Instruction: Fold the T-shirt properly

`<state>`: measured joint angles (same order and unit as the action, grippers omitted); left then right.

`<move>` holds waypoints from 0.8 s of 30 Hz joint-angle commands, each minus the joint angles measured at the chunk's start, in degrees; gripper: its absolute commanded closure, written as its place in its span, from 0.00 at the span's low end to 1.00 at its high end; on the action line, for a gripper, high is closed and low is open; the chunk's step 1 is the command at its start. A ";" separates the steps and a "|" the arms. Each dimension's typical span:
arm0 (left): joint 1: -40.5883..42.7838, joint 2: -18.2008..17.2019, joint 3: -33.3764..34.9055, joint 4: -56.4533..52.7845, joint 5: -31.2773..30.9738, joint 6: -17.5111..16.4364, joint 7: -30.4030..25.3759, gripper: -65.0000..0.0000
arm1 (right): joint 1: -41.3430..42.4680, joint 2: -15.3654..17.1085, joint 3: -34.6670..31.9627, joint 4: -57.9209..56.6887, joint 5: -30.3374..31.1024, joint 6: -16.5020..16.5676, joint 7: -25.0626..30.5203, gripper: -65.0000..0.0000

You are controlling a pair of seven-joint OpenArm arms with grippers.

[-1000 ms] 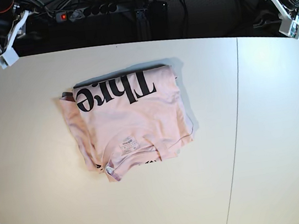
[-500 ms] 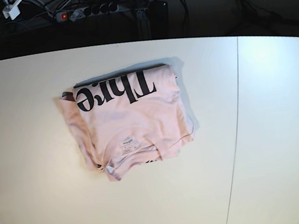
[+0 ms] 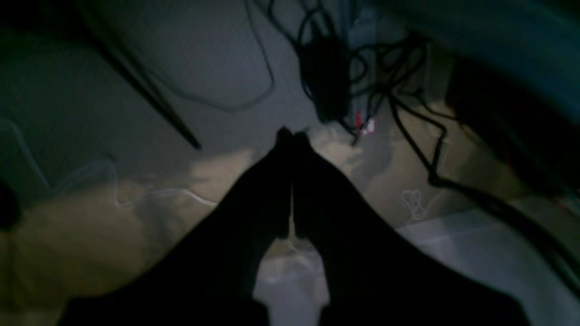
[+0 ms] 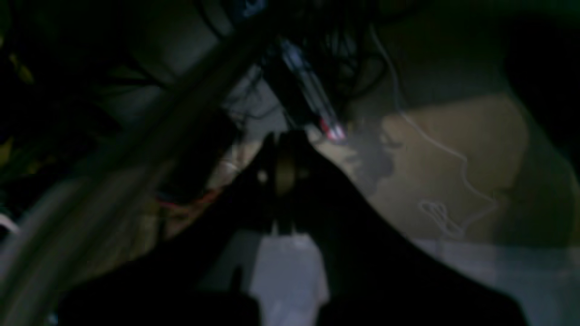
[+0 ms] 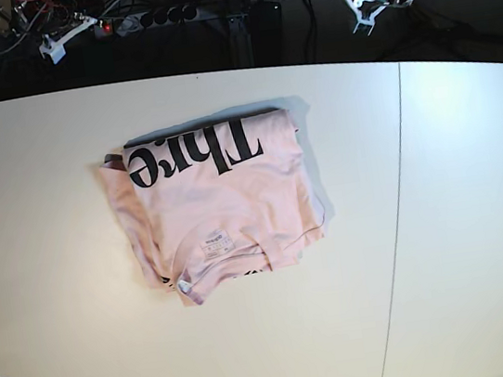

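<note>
Both wrist views dark, blurred.

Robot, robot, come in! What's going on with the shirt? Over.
Both claws shut, empty, pulled back behind the table. Shirt folded, lying flat mid-table. Nothing in the way.

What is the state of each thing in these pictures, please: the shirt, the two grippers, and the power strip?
T-shirt: folded into a compact stack on the table, lettering and neck label up, untouched.
Left gripper: shut, empty, beyond the table's far edge.
Right gripper: shut, empty, off the table.
Power strip: switch lit red.
</note>
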<state>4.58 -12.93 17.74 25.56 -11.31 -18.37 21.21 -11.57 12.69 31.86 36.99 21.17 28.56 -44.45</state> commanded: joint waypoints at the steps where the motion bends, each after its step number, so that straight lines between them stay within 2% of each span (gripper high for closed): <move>1: -1.66 -0.02 1.16 -0.39 -0.11 0.20 -0.02 0.99 | 0.37 0.22 0.26 0.15 0.09 -2.71 -0.42 1.00; 6: -5.40 1.75 6.40 -1.03 -0.68 0.28 2.71 0.99 | 2.99 -1.07 0.28 0.39 0.92 -3.26 -0.59 1.00; 9: -5.18 1.79 7.15 -1.05 -2.03 3.08 3.48 0.99 | 3.45 -1.81 0.28 0.55 0.90 -3.23 -3.08 1.00; 12: -5.05 1.81 7.15 -1.03 -2.19 4.33 4.02 0.99 | 3.43 -1.92 0.28 0.57 0.87 -3.21 -3.10 1.00; 18: -3.56 1.79 6.99 -0.98 -2.16 4.26 9.31 0.99 | 3.43 -1.62 0.28 0.61 1.75 -3.10 -2.49 1.00; 24: -2.51 1.77 6.99 -0.39 -1.92 4.24 9.46 0.99 | 3.43 -1.60 0.28 0.61 5.27 -3.08 -2.45 1.00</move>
